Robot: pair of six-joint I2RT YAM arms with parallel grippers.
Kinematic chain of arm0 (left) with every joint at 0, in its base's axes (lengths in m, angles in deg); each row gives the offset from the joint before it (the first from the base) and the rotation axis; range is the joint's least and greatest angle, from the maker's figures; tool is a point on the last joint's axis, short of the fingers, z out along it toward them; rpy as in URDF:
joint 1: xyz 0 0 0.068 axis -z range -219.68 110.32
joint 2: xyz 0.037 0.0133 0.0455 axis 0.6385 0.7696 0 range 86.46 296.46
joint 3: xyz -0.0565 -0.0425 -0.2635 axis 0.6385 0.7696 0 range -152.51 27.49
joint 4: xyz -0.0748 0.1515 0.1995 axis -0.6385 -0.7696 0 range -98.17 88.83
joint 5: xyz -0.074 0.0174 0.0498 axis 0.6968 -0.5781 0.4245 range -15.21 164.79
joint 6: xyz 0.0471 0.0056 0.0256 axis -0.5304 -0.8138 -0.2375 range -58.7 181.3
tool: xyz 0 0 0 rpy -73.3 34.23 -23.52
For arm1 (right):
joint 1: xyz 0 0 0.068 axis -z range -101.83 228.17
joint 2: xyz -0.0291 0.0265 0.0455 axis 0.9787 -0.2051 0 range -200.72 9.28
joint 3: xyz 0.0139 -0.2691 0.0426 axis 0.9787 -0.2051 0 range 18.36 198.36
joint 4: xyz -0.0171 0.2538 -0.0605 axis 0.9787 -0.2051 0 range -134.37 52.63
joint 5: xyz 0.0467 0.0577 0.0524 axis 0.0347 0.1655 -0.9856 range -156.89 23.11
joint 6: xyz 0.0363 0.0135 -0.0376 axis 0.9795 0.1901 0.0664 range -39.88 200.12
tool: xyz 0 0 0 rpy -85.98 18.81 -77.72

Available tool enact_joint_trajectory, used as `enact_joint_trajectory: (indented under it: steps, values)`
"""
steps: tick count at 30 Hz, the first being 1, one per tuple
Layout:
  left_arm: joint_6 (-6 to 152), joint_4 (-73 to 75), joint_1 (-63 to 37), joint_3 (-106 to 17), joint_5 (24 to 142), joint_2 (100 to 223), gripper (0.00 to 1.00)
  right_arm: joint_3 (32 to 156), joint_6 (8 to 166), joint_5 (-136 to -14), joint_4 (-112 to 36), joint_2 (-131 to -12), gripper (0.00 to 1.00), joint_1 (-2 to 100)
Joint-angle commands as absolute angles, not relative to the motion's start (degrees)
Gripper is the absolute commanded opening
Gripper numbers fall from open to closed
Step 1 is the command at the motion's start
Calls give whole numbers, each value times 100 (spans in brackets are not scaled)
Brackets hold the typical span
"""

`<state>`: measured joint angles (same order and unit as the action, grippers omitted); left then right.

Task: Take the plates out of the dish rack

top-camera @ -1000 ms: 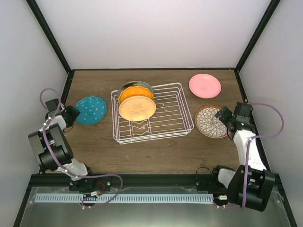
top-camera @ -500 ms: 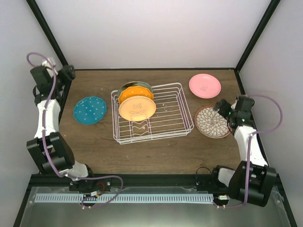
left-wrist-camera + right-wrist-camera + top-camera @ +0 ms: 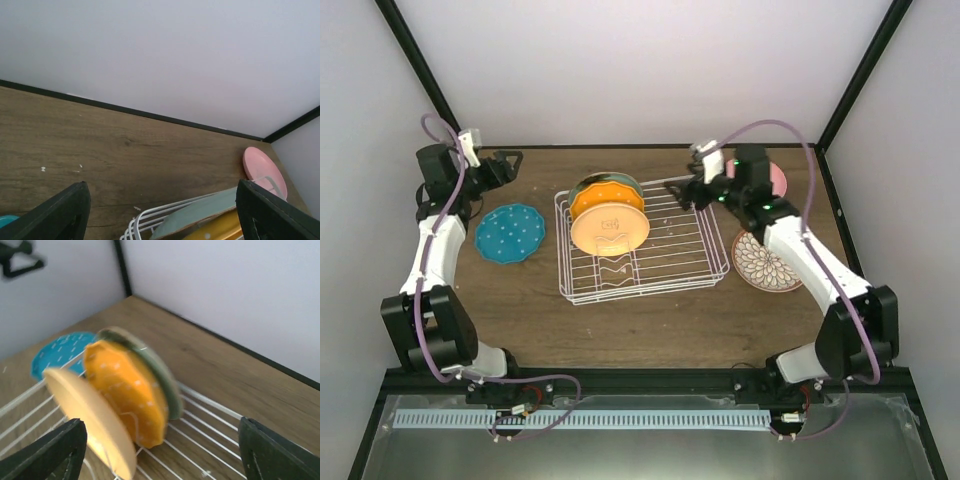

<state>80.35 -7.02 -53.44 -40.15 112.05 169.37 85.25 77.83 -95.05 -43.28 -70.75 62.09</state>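
We see the dish rack [image 3: 665, 250] in the middle of the table [image 3: 620, 320] with three plates standing upright at its left end: the pale yellow-orange plate [image 3: 610, 228] nearest us, the dotted orange plate [image 3: 608, 198] behind it, and the sage green plate [image 3: 167, 382] at the back. The other three lie flat on the wood. The teal plate [image 3: 510, 233] is just left of the rack, the floral plate [image 3: 765, 262] just right of it, and the pink plate [image 3: 778, 182] sits at the far right, partly hidden by the right arm.

We find the right gripper [image 3: 684, 192] over the rack's far right corner, fingers spread and empty. The left gripper [image 3: 510, 165] hangs beyond the teal plate, likewise spread wide and holding nothing.
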Motion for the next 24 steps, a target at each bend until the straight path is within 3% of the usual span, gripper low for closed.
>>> enact_joint_trajectory:
  steps: [1,4,24]
  values:
    - [7703,-770,-5330,-4085,11670,16776,82,8649,6396,-9784,-4188,-7379,82,5587]
    - [7600,-852,-5326,-4109,11843,16803,82,8608,5903,-9950,-4175,-7522,76,5283]
    - [7526,-921,-5292,-4168,12124,17013,81,8995,4390,-8710,-4107,-8763,71,4237]
